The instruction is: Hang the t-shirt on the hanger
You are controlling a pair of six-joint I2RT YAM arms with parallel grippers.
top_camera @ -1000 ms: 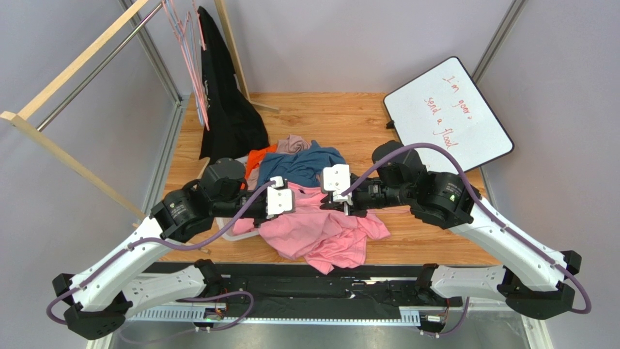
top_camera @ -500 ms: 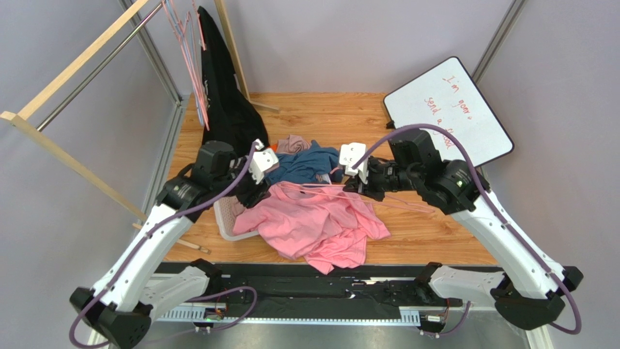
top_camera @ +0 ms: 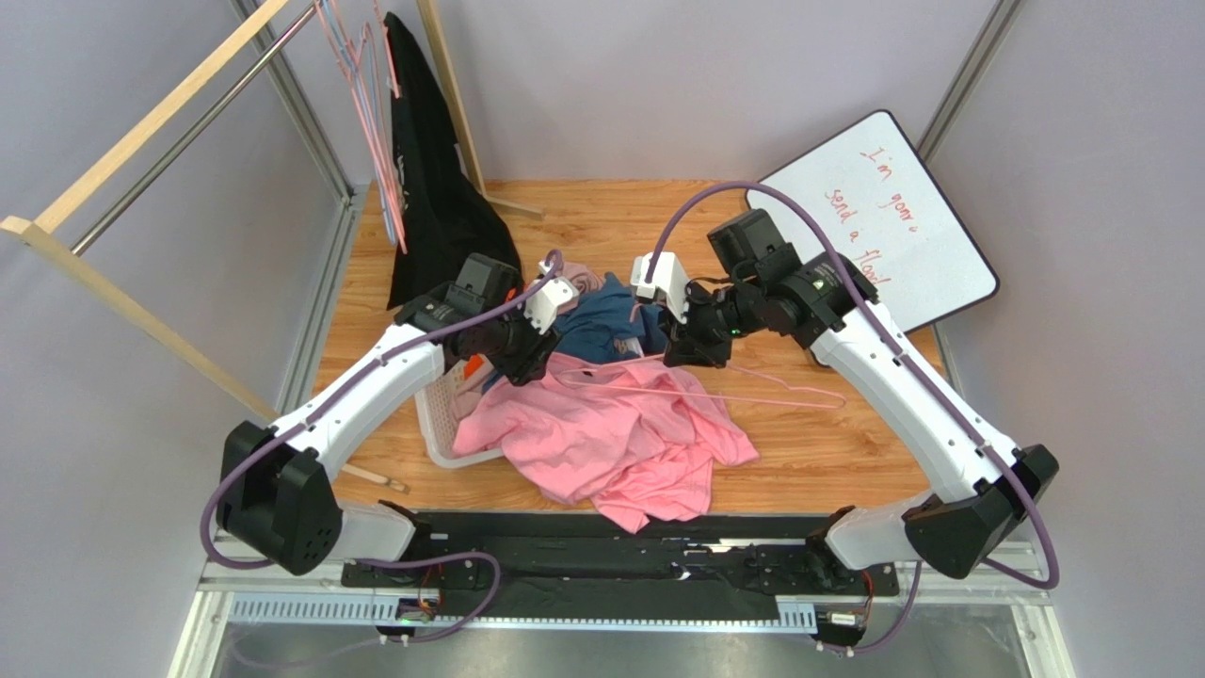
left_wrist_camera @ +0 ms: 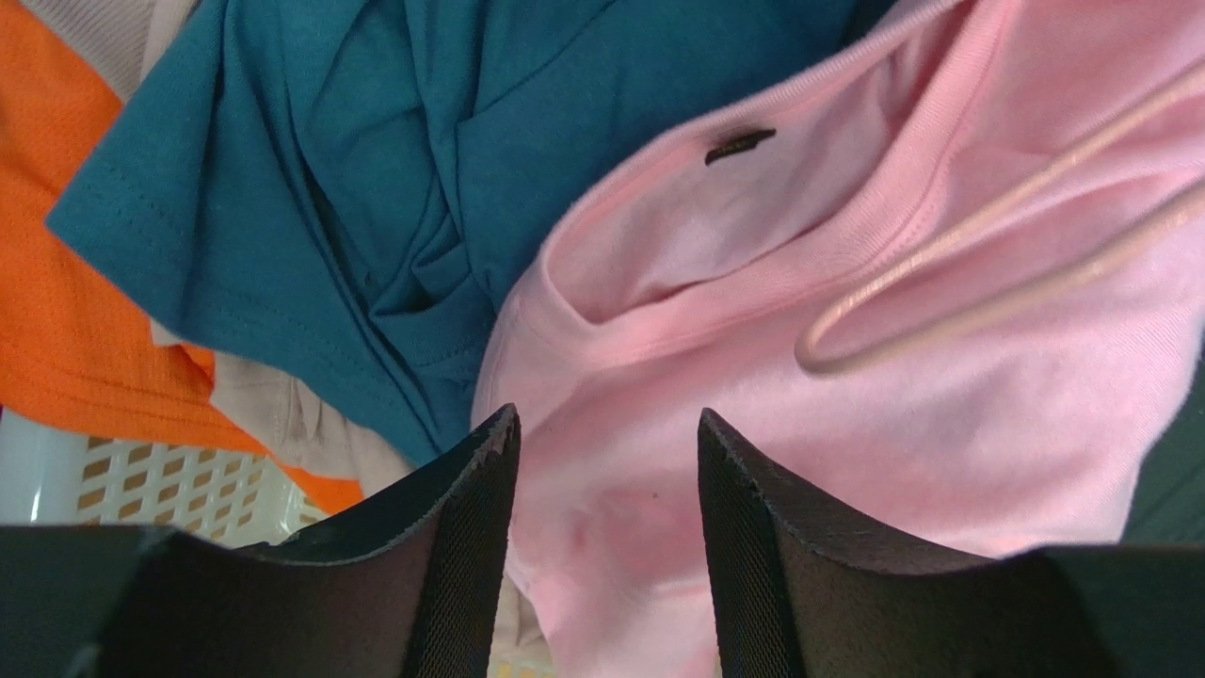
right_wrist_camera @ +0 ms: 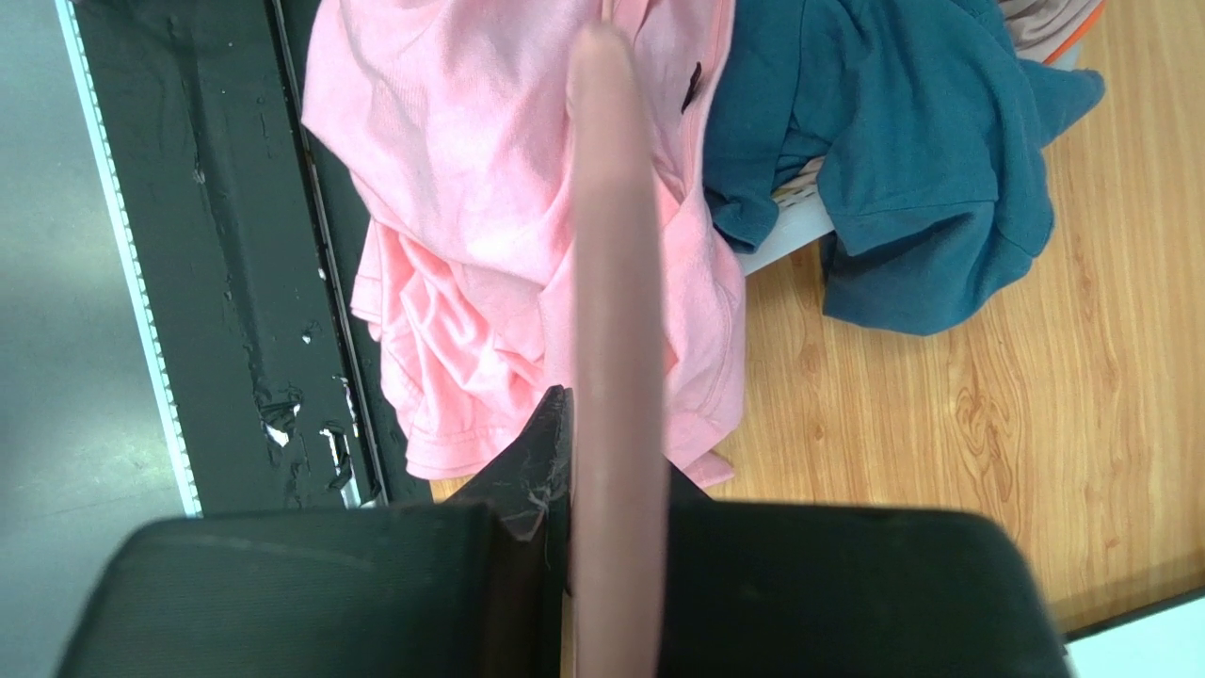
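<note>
The light-pink t-shirt (top_camera: 608,431) lies crumpled on the table's front half, its round collar toward the blue shirt. My left gripper (left_wrist_camera: 601,445) is open just above the shirt's shoulder (left_wrist_camera: 679,424), beside the collar, with nothing between its fingers (left_wrist_camera: 474,523). In the top view this left gripper (top_camera: 531,353) sits just left of the shirt's collar. My right gripper (top_camera: 689,346) is shut on the thin pink hanger (top_camera: 828,399), which reaches over the shirt's collar area; its rounded end (left_wrist_camera: 849,339) hovers above the pink cloth. In the right wrist view the hanger rod (right_wrist_camera: 615,325) runs up between the shut jaws.
A blue t-shirt (top_camera: 601,318), an orange garment (left_wrist_camera: 85,297) and a beige one lie piled behind the pink shirt, partly in a white basket (top_camera: 441,424). A black garment (top_camera: 439,212) hangs at the back left under a wooden rack (top_camera: 142,127). A whiteboard (top_camera: 870,219) leans at the back right.
My left gripper let go of the pink shirt, opened, and came down beside the shirt's collar. My right arm moved down and to the right with the hanger.
</note>
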